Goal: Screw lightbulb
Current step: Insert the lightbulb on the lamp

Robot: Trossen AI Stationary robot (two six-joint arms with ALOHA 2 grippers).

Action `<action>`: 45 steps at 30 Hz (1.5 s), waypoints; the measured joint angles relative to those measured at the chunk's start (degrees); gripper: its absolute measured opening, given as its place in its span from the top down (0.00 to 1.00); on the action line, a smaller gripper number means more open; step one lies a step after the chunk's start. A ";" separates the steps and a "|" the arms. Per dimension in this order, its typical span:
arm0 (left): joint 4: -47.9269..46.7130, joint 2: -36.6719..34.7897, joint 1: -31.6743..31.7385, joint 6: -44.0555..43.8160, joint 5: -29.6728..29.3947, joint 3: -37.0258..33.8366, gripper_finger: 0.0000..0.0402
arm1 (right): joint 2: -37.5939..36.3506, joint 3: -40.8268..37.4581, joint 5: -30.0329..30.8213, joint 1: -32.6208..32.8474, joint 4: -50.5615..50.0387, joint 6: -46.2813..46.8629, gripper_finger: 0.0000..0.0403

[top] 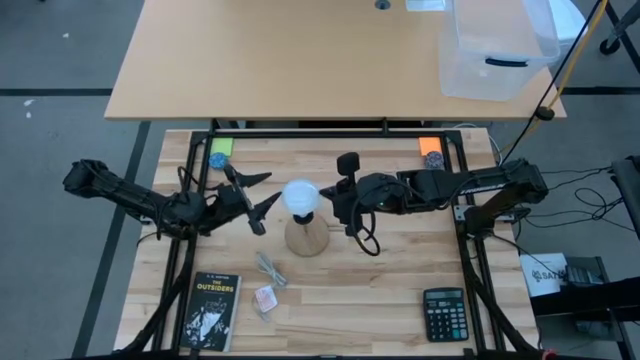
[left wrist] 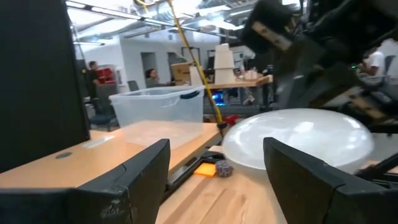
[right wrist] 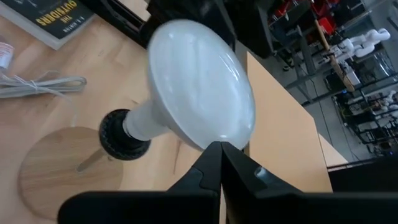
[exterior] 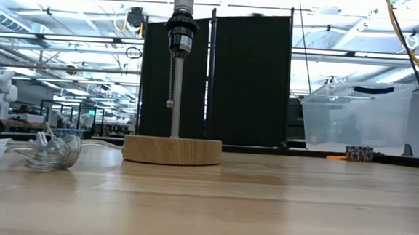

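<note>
I work over a pale plank table (top: 400, 300) with a black frame; behind it stands a second, plain table (top: 300, 60) carrying a clear bin (top: 495, 50). On my planks lie a book (top: 211, 311), a calculator (top: 445, 314), a coiled cord (top: 270, 268) and a small wrapped item (top: 266, 298), with a green tag (top: 220, 147) and an orange tag (top: 430, 146) near the far edge. The low view looks into a bright hall with black screens (exterior: 212, 77) (people show far off in the left wrist view).

The bulb (top: 301, 197) sits in the black socket (right wrist: 121, 135) atop the stand (top: 307, 238), mid-table, globe up. The low view cuts the bulb off and shows only its neck, the black socket, the round wooden base, the metal stem and a pull chain (exterior: 172, 79).

The left arm reaches in from the left edge; its gripper (top: 257, 203) is just left of the bulb with fingers (left wrist: 134, 177) spread wide, the globe between them but farther on, untouched. The right arm comes from the right edge, its gripper (top: 349, 196) just right of the bulb. In its wrist view the fingertips (right wrist: 222, 163) meet, closed on nothing, right at the globe's rim; I cannot tell whether they touch it.
</note>
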 joint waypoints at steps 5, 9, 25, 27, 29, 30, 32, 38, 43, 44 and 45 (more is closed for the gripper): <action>-0.31 0.02 0.00 0.25 -1.04 0.00 0.34 | 0.02 0.02 -0.13 0.93 0.15 -0.12 1.00; -1.73 0.15 0.02 0.66 -3.45 -0.14 0.34 | 0.14 0.02 -0.98 2.00 0.00 -0.34 1.00; -0.40 -5.73 -9.30 7.01 -5.80 -0.15 0.34 | 0.31 -0.15 0.79 3.31 -6.82 3.36 1.00; 0.02 -6.29 -11.23 8.22 -3.47 -0.13 0.34 | 0.31 -0.16 3.39 2.50 -6.52 3.25 1.00; 0.36 -6.13 -12.00 8.83 -2.05 -0.13 0.34 | 0.31 -0.15 4.88 1.52 -5.41 2.51 1.00; 0.29 -5.87 -12.09 8.82 -1.93 -0.13 0.34 | 0.31 -0.15 4.94 0.95 -4.77 1.99 1.00; 0.45 -5.32 -11.87 8.75 -1.90 -0.13 0.34 | 0.29 -0.15 4.80 0.09 -3.18 0.86 1.00; 0.44 -3.82 -10.96 6.97 -0.09 -0.13 0.34 | 0.26 -0.13 4.20 -1.85 -0.05 -2.57 1.00; 0.27 -2.86 -8.63 4.29 2.11 -0.13 0.34 | 0.24 -0.09 4.07 -2.68 0.87 -4.33 1.00; 0.11 -2.86 -8.12 3.42 3.14 -0.13 0.34 | 0.24 -0.09 4.05 -2.71 1.03 -4.65 1.00; -0.14 -2.86 -7.52 2.63 4.39 -0.13 0.34 | 0.24 -0.09 4.01 -2.77 1.15 -4.94 1.00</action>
